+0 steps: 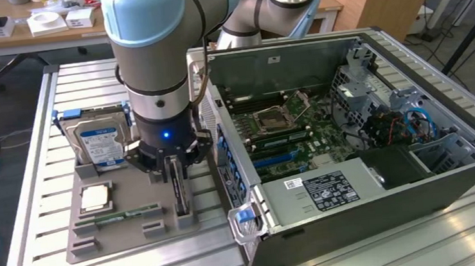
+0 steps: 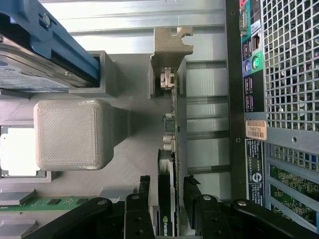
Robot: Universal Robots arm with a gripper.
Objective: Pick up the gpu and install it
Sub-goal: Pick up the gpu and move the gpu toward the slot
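Gripper (image 1: 176, 166) straddling the gpu (image 1: 180, 193)
Jaws are standing released, fingers (image 2: 144, 191) flanking the gpu, which is sitting edge-up between them in the grey tray (image 1: 117, 232).

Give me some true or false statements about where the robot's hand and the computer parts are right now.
1. The graphics card stands on edge in the gray tray. True.
2. The hand is shut on the hard drive. False: it stands open, straddling the graphics card.
3. The computer case is open, with the motherboard showing. True.
4. The hard drive lies flat inside the computer case. False: it stands upright in the gray tray.
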